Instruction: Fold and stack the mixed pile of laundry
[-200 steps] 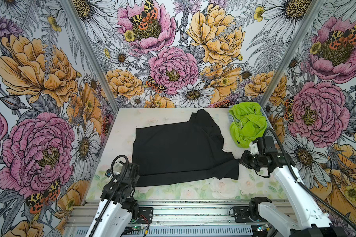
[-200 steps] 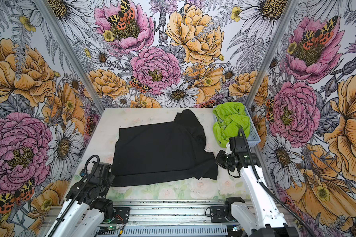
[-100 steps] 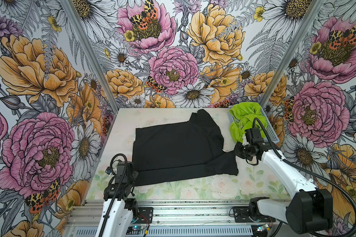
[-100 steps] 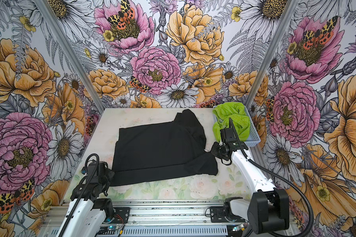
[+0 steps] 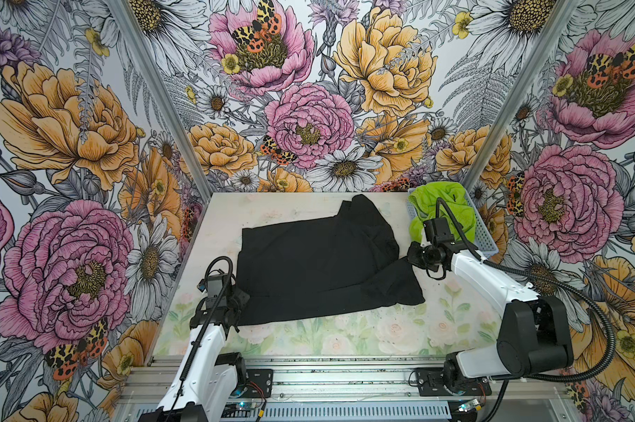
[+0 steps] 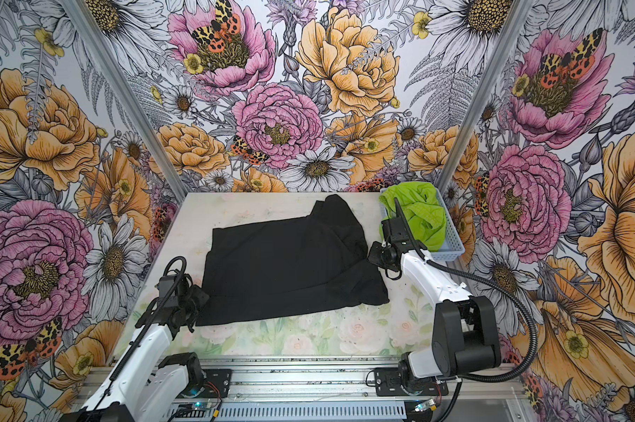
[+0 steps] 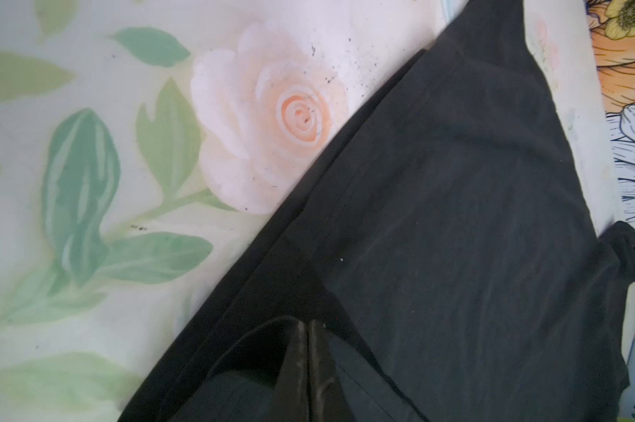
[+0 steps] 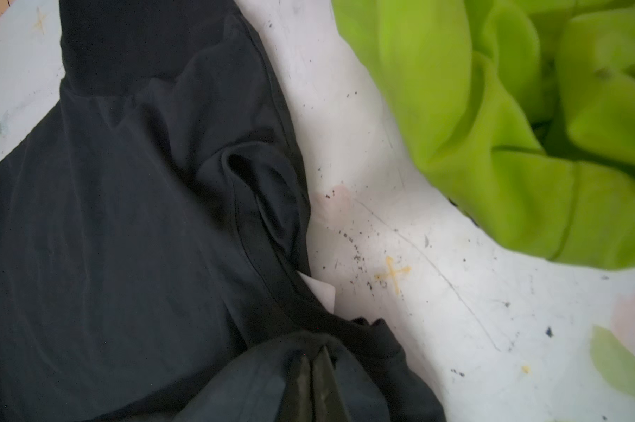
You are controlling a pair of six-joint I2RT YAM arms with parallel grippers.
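Nearest, the left gripper (image 7: pixel 307 325) is pinching the near-left corner of the black T-shirt (image 5: pixel 316 263) lying spread on the desk (image 5: pixel 345 336), the right gripper (image 8: pixel 312 350) is pinching its right edge, and farther back lime-green shorts (image 5: pixel 443 208) are sitting in the basket (image 5: pixel 486 237).

left gripper (image 7: pixel 307 329), right gripper (image 8: pixel 314 352): only the tips in frame in wrist views; from above, jaws lost against dark cloth
black t-shirt (image 5: pixel 308 263): white label (image 8: pixel 321 290) mostly tucked under cloth, print unreadable
green shorts (image 8: pixel 509 128): blurred, cut by frame edge; in both top views partly behind cable (image 5: pixel 454 223)
basket (image 5: pixel 486 237): floor covered by shorts
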